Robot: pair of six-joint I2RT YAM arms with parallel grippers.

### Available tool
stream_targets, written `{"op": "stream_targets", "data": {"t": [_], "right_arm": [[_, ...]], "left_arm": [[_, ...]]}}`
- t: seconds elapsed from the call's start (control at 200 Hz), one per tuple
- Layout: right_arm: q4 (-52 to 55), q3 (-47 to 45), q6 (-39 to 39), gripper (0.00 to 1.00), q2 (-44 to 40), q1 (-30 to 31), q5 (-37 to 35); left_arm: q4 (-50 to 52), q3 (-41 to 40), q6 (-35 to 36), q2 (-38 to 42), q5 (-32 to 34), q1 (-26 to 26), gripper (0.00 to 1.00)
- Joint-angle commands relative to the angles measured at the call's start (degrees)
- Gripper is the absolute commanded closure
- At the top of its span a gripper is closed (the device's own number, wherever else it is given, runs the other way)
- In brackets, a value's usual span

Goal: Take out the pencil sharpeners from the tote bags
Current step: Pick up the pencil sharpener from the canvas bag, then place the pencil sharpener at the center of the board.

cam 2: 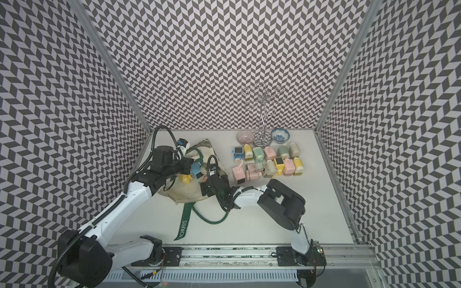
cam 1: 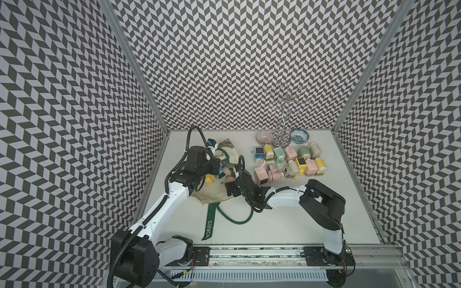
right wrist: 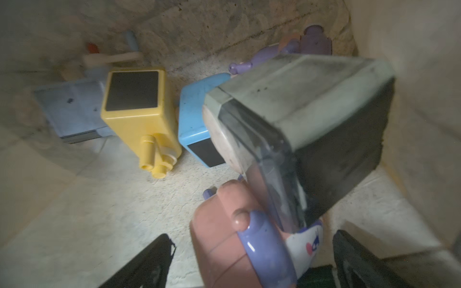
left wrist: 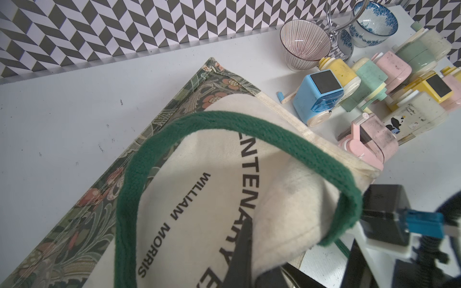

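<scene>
The cream tote bag (cam 1: 217, 193) (cam 2: 185, 195) with green straps lies left of centre. My left gripper (cam 1: 219, 166) (left wrist: 252, 249) is shut on its upper cloth and holds the mouth lifted. My right gripper (cam 1: 230, 189) (right wrist: 252, 259) reaches into the mouth and is open. A pink and lilac pencil sharpener (right wrist: 224, 237) sits between its fingers, with a gap on each side. Deeper in the bag lie a yellow sharpener (right wrist: 137, 112), a blue one (right wrist: 194, 119), a grey one with a dark drawer (right wrist: 299, 112) and a lilac one (right wrist: 314, 37). Several sharpeners (cam 1: 287, 162) (cam 2: 269, 163) stand in a cluster on the table to the right.
Behind the cluster stand a pink striped bowl (cam 1: 265, 138), a blue patterned bowl (cam 1: 299, 136) and a wire stand (cam 1: 282, 139). A green strap lettered MORRIS (cam 1: 209, 225) trails toward the front edge. Patterned walls close in three sides.
</scene>
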State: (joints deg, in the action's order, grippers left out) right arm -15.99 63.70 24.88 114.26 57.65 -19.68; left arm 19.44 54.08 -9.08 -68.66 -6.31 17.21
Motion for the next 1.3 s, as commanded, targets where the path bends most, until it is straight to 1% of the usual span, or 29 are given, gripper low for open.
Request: {"op": "stream_targets", "data": {"t": [0.0, 0.135, 0.265, 0.446, 0.651, 0.796, 0.871, 1.006, 1.161, 1.297], "right_arm": [[0.58, 3.69, 0.03, 0.01, 3.62, 0.53, -4.7], [0.3, 6.15, -0.68, 0.01, 7.04, 0.71, -4.84], [2.64, 9.58, -2.45, 0.0, 10.14, 0.71, -3.67], [2.13, 8.83, -3.2, 0.14, 9.22, 0.69, -0.71], [-2.0, 2.96, -6.71, 0.28, 2.4, 0.78, 4.84], [-5.85, -2.62, -7.65, 0.33, -3.24, 0.78, 10.01], [-6.45, -4.96, -8.44, 0.33, -5.87, 0.88, 12.37], [-7.7, -9.47, -9.39, 0.34, -10.7, 0.84, 13.45], [-7.71, -13.44, -12.89, 0.34, -16.58, 0.82, 16.35], [-7.83, -17.49, -15.65, 0.34, -22.24, 0.87, 15.97]], "left_arm": [[2.62, 0.63, -0.4, 0.08, 1.5, -0.87, 1.0], [2.62, 0.58, -0.4, -0.07, 1.4, -0.84, 1.0], [2.62, 0.5, -0.38, -0.04, 1.45, -0.81, 1.0], [2.62, 0.5, -0.37, -0.06, 1.3, -0.71, 1.0], [2.62, 0.5, -0.36, -0.09, 1.39, -0.66, 1.0], [2.62, 0.55, -0.41, -0.06, 1.39, -0.65, 1.0], [2.62, 0.5, -0.41, -0.02, 1.47, -0.56, 1.0], [2.68, 0.5, -0.34, -0.07, 1.53, -0.45, 1.0], [2.64, 0.45, -0.33, -0.08, 1.5, -0.44, 1.0], [2.71, 0.5, -0.32, -0.11, 1.51, -0.4, 1.0]]}}
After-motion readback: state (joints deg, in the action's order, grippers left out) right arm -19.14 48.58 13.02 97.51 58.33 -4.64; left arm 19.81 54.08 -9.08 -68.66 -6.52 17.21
